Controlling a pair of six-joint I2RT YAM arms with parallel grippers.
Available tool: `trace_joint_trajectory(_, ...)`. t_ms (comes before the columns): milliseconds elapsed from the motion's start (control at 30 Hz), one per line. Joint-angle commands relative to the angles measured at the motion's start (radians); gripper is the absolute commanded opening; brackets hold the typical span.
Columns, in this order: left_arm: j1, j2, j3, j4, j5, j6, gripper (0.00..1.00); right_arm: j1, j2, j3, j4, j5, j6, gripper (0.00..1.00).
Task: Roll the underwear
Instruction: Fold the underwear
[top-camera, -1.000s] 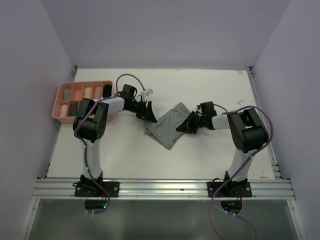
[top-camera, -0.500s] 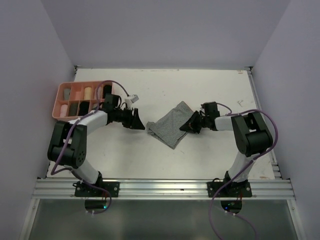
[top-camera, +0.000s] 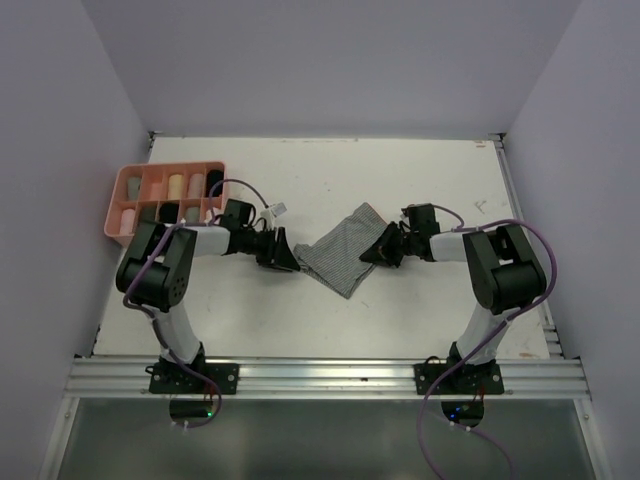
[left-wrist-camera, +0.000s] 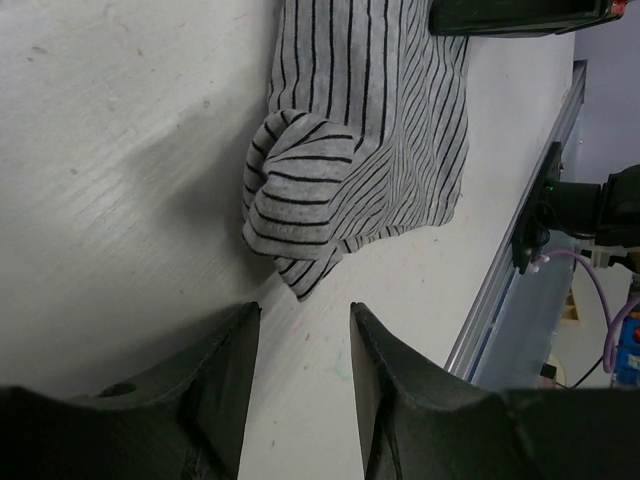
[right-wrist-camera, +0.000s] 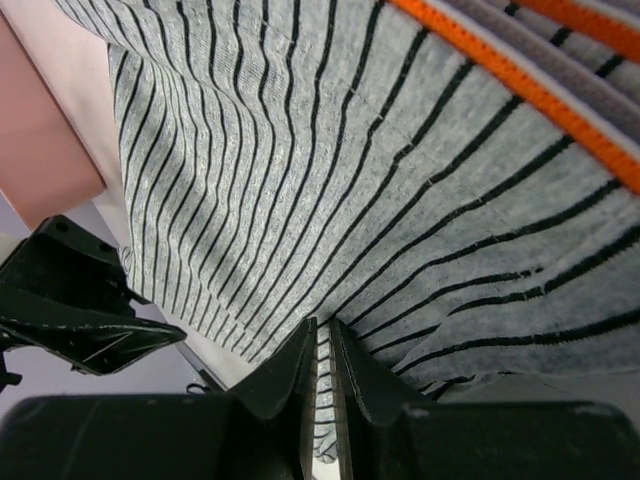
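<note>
A grey striped underwear (top-camera: 340, 250) lies spread on the white table between the two arms. In the left wrist view its near corner (left-wrist-camera: 300, 190) is curled into a small roll. My left gripper (top-camera: 283, 255) is open and empty, low over the table just left of that corner in the top view, just below it in its own view (left-wrist-camera: 304, 345). My right gripper (top-camera: 378, 250) is shut on the garment's right edge; its wrist view shows the striped fabric (right-wrist-camera: 330, 180) pinched between the fingertips (right-wrist-camera: 322, 345), with an orange-trimmed band (right-wrist-camera: 520, 85) beside it.
A pink compartment tray (top-camera: 135, 178) holding several rolled garments stands at the far left, behind the left arm. An aluminium rail (top-camera: 330, 378) runs along the table's near edge. Walls close in both sides.
The left arm swung back to the left, then came in again toward the garment's left corner. The right gripper stayed shut on the right edge; the fabric shifted slightly.
</note>
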Motion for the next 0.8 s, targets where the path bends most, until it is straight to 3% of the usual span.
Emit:
trace_joint_trajectory(0, -0.032, 0.033, 0.022, 0.106, 0.023, -0.056, 0.44, -0.006, 0.032, -0.052, -0.186, 0.17, -0.087, 0.16)
trace_joint_trajectory(267, -0.035, 0.103, 0.061, 0.106, 0.011, -0.077, 0.41, -0.006, 0.035, -0.047, -0.204, 0.173, -0.107, 0.16)
trace_joint_trajectory(367, -0.033, 0.116, 0.071, 0.1, 0.006, -0.073, 0.31, -0.009, 0.036, -0.043, -0.21, 0.174, -0.115, 0.16)
trace_joint_trajectory(467, -0.029, 0.109, 0.087, 0.026, -0.014, -0.024, 0.14, -0.021, 0.039, -0.035, -0.224, 0.174, -0.128, 0.16)
trace_joint_trajectory(500, -0.02, 0.103, 0.09, 0.006, -0.023, -0.007, 0.03, -0.022, 0.038, -0.03, -0.241, 0.179, -0.134, 0.16)
trace_joint_trajectory(533, -0.013, 0.09, 0.099, -0.04, -0.057, 0.013, 0.0, -0.031, 0.035, -0.023, -0.25, 0.184, -0.151, 0.15)
trace_joint_trajectory(767, 0.011, 0.023, 0.099, -0.154, -0.279, 0.142, 0.0, -0.055, 0.047, 0.011, -0.351, 0.191, -0.246, 0.14)
